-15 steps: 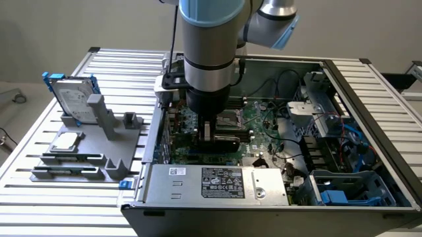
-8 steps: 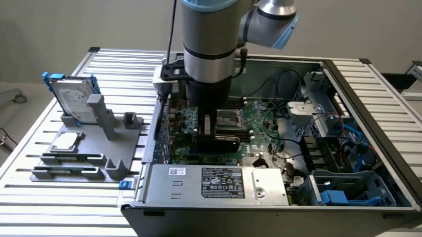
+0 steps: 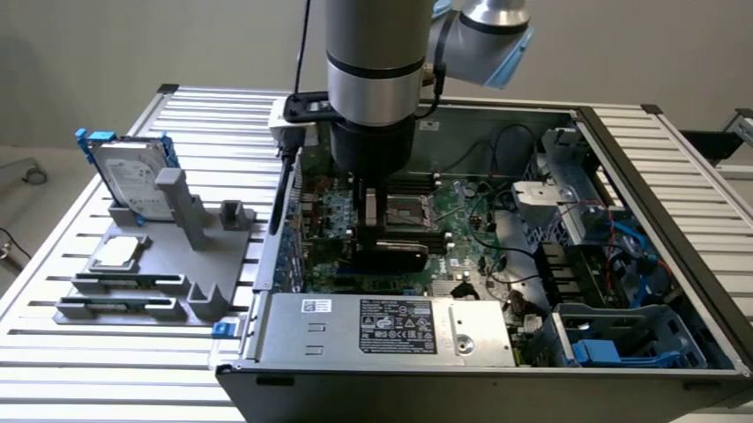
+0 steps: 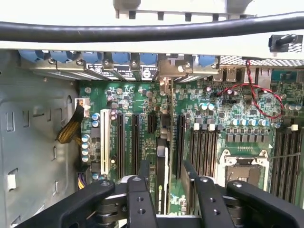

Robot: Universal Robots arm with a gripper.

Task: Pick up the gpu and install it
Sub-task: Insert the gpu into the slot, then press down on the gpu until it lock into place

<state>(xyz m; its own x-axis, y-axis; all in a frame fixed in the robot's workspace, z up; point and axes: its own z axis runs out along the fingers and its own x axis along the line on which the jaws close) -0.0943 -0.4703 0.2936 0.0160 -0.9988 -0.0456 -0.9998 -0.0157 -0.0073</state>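
Observation:
The gpu [image 4: 162, 159] stands on edge in a slot of the green motherboard [image 4: 128, 95], its silver end bracket toward the case's rear wall. In the exterior view its black shroud [image 3: 396, 256] shows just below the arm's wrist, inside the open computer case [image 3: 659, 176]. My gripper [image 4: 167, 173] straddles the card from above and is open. One finger [image 4: 145, 173] stands on each side, with a small gap between each finger and the card. From the exterior view, the gripper [image 3: 389, 218] hangs low over the middle of the board.
A silver hard drive with blue rails [image 3: 132, 174] and a small square CPU chip [image 3: 118, 253] sit on a grey stand at the exterior view's left. The power supply [image 3: 383, 326] fills the case's near side. A black cable [image 4: 142, 31] crosses the wrist view. The CPU socket [image 4: 242, 166] lies beside the memory slots.

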